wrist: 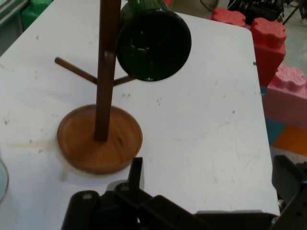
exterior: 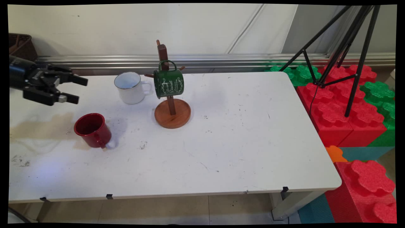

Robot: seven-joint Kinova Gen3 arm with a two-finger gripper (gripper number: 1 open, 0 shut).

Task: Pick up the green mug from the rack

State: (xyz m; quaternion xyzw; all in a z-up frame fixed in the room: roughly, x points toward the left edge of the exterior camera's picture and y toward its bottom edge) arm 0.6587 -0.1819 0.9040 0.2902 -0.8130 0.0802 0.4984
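Gripper (exterior: pixel 74 89) hangs with fingers apart, holding nothing, left of the wooden mug stand (exterior: pixel 171 109). Green mug (exterior: pixel 168 83) hangs from a stand peg. White mug (exterior: pixel 129 87), empty, stands just left of the stand; red mug (exterior: pixel 92 129), empty, farther left and nearer.

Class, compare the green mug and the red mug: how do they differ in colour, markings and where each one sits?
The green mug hangs by its handle from the wooden mug tree; the red mug stands upright on the white table. The green mug carries white lettering; the red mug is plain. Both are handled mugs of similar shape.
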